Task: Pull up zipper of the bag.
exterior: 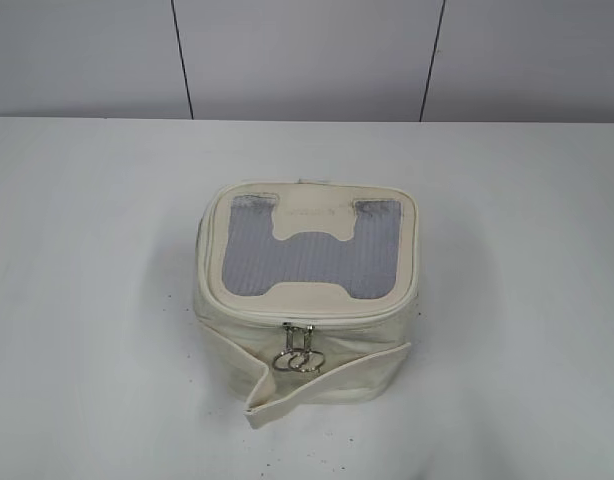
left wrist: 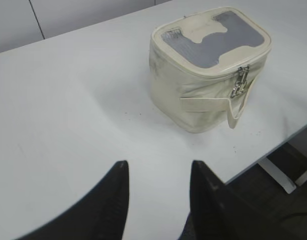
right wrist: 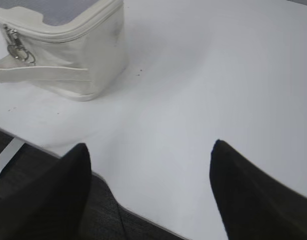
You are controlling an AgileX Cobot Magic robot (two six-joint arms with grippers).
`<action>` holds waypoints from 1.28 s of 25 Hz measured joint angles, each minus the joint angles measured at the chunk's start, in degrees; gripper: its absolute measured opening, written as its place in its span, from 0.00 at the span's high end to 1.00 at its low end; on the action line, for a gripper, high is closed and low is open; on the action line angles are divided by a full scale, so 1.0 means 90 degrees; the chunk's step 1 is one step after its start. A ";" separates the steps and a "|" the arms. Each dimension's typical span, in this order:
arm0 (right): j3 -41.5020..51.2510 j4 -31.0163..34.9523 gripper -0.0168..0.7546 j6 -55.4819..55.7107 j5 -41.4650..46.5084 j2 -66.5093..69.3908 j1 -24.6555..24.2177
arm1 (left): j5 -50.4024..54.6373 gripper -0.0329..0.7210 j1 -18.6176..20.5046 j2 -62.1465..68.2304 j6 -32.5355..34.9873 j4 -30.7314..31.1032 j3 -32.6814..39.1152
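Observation:
A cream box-shaped bag (exterior: 307, 300) with a grey mesh lid stands mid-table. Two metal zipper pulls with rings (exterior: 298, 350) hang together at the middle of its front edge, above a loose strap handle. The bag also shows in the left wrist view (left wrist: 208, 70), pulls at its right side (left wrist: 240, 81), and in the right wrist view (right wrist: 63, 45), pulls at the left (right wrist: 17, 45). My left gripper (left wrist: 158, 167) is open and empty over the table, well short of the bag. My right gripper (right wrist: 149, 147) is open wide and empty near the table's front edge. Neither gripper shows in the exterior view.
The white table (exterior: 87, 300) surrounds the bag. Its front edge shows in both wrist views (left wrist: 273, 150), (right wrist: 108, 177), with dark floor and a table leg below. A panelled grey wall (exterior: 307, 60) stands behind.

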 joint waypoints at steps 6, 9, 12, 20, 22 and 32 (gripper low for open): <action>0.0000 0.0000 0.23 0.0000 -0.0007 0.0000 -0.1801 | -0.0015 0.54 0.1289 -0.0043 0.0000 0.0000 0.0000; 0.0000 0.0000 0.23 0.0000 -0.0014 0.0000 -0.2300 | -0.0022 0.55 0.2119 -0.0043 0.0000 -0.0006 0.0000; 0.0000 0.0000 0.23 0.0000 -0.0026 0.0000 -0.2360 | -0.0022 0.55 0.2720 -0.0043 0.0000 -0.0006 0.0000; 0.0005 0.0006 0.23 0.0000 -0.0048 -0.0191 -0.2360 | -0.0041 0.57 0.2986 -0.0115 0.0000 -0.0006 0.0012; 0.0005 0.0019 0.23 0.0000 -0.0048 -0.0191 -0.2360 | -0.0040 0.57 0.3007 -0.0115 0.0000 -0.0006 0.0012; 0.0007 0.0019 0.23 0.0000 -0.0048 -0.0191 -0.2360 | -0.0040 0.57 0.3118 -0.0115 -0.0005 -0.0006 0.0012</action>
